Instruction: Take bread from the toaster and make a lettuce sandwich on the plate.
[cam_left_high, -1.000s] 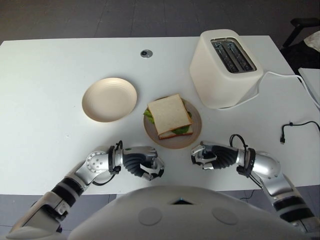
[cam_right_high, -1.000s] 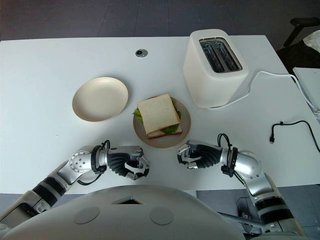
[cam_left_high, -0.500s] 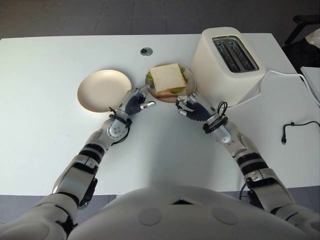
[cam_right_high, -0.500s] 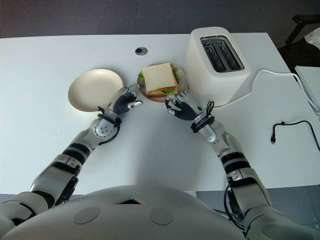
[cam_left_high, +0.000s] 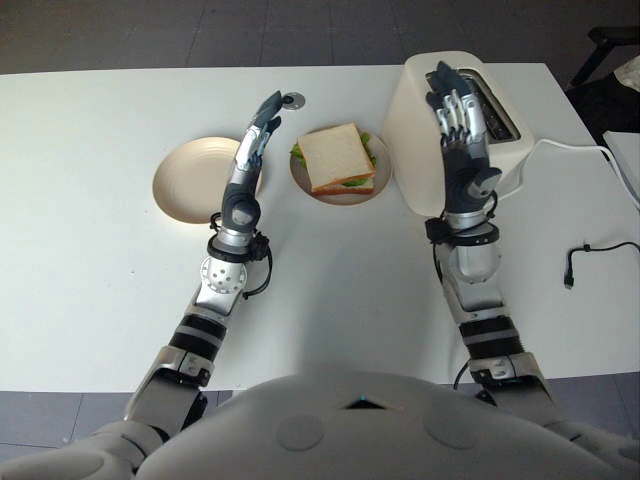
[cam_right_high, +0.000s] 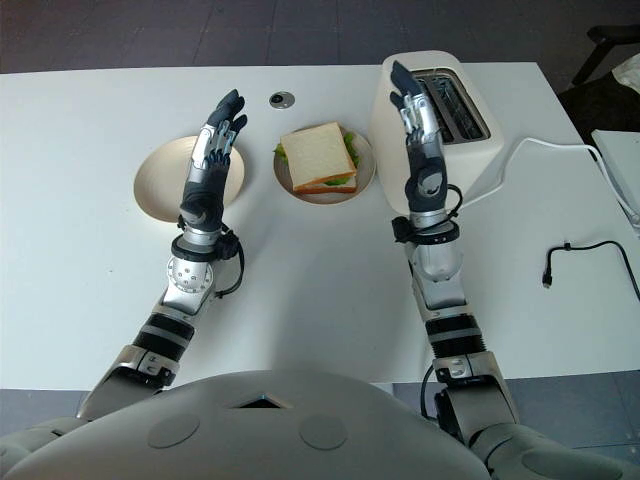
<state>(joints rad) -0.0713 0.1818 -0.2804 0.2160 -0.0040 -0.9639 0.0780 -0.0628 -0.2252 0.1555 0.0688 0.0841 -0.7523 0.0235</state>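
A sandwich (cam_left_high: 339, 158) of two white bread slices with green lettuce between them lies on a brown plate (cam_left_high: 310, 185) in the middle of the white table. To its right stands the cream toaster (cam_left_high: 425, 185), and its two slots (cam_right_high: 458, 100) look dark. My left hand (cam_left_high: 250, 165) is raised upright left of the sandwich, fingers stretched out and holding nothing. My right hand (cam_left_high: 458, 135) is raised in front of the toaster, fingers spread and holding nothing.
A second, cream plate (cam_left_high: 185, 185) with nothing on it sits left of the sandwich plate, partly behind my left hand. A round metal grommet (cam_right_high: 281, 99) is set into the table at the back. A white cord (cam_left_high: 570, 150) and a black cable (cam_left_high: 585, 262) lie at the right.
Both hands have let go of the sandwich plate, lifted and opened with fingers straight. A second ago they were curled low near the table's front edge. The sandwich plate now stands farther back.
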